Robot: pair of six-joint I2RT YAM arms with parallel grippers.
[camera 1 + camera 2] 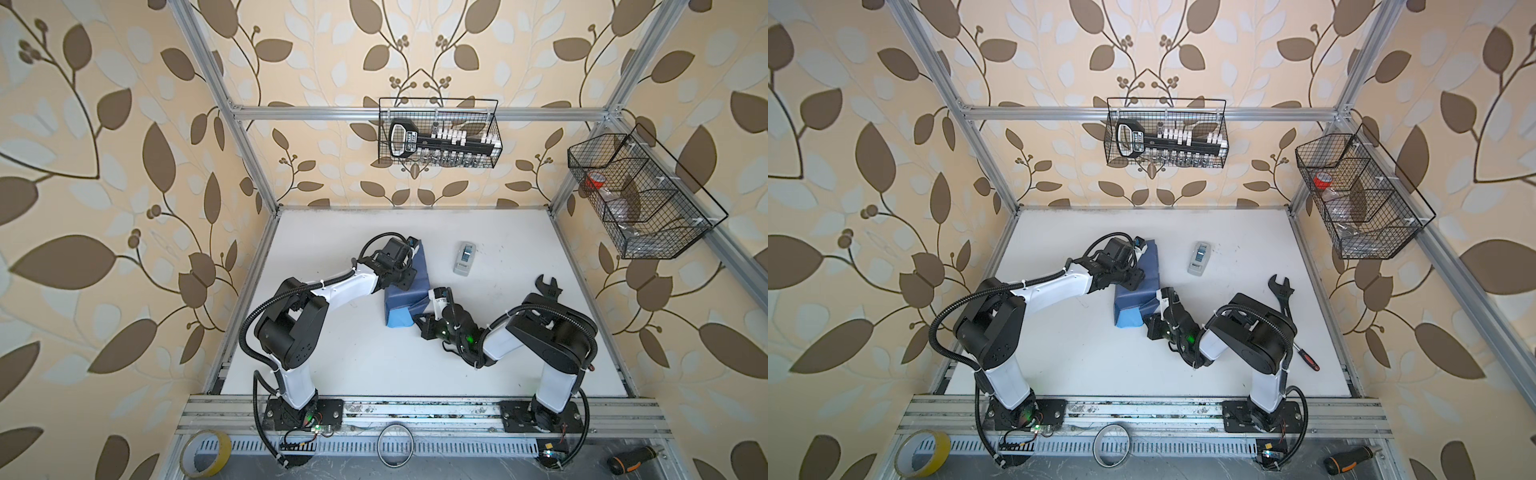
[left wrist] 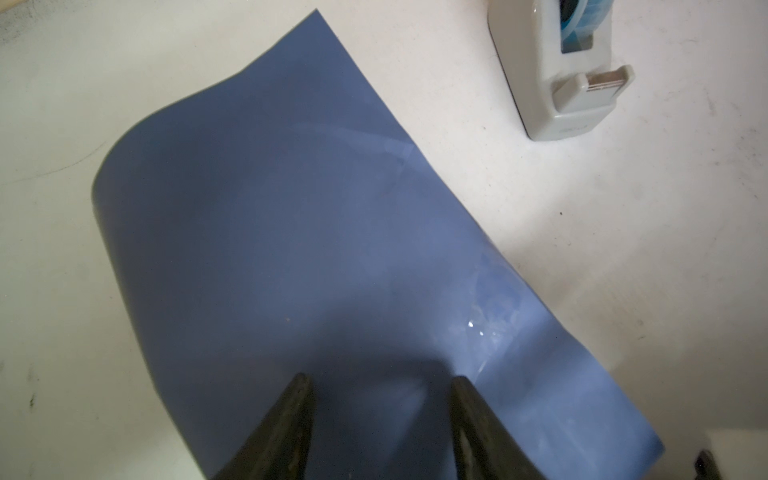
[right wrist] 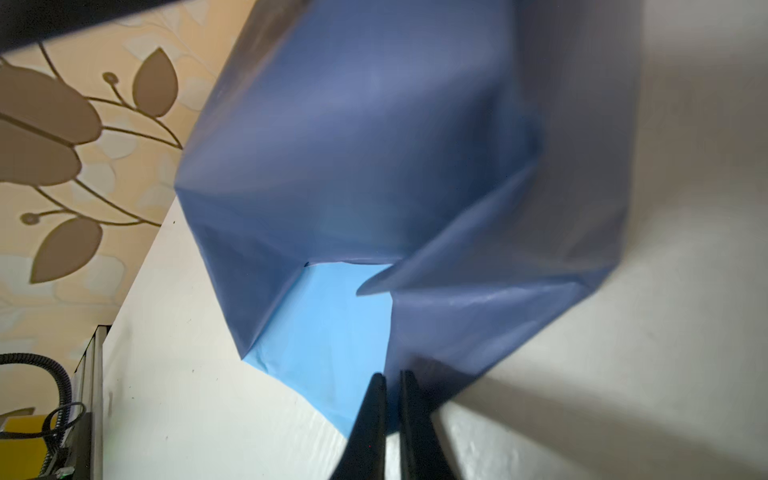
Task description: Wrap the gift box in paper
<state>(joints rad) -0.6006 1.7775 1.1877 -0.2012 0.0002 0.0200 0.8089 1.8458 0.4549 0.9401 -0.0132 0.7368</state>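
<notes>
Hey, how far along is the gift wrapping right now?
Done: the paper is folded over the top, hiding the gift box completely. In hand: the left gripper, open, rests on top, while the right gripper, nearly shut, seems to pinch a side flap at the open end, where light blue inner paper shows. Left: closing the ends and probably taping; the tape dispenser stands apart.

The paper (image 1: pixel 405 299) lies near the middle of the table (image 1: pixel 374 365). The tape dispenser (image 1: pixel 464 258) stands behind it and to its right, apart from it. The wrench (image 1: pixel 547 286) lies further right, behind the right arm. The left gripper (image 2: pixel 380 380) is over the paper's far part, and the right gripper (image 3: pixel 392 376) is at its near right corner. The back basket (image 1: pixel 438 133) hangs behind the table, the side basket (image 1: pixel 640 195) at its right.
</notes>
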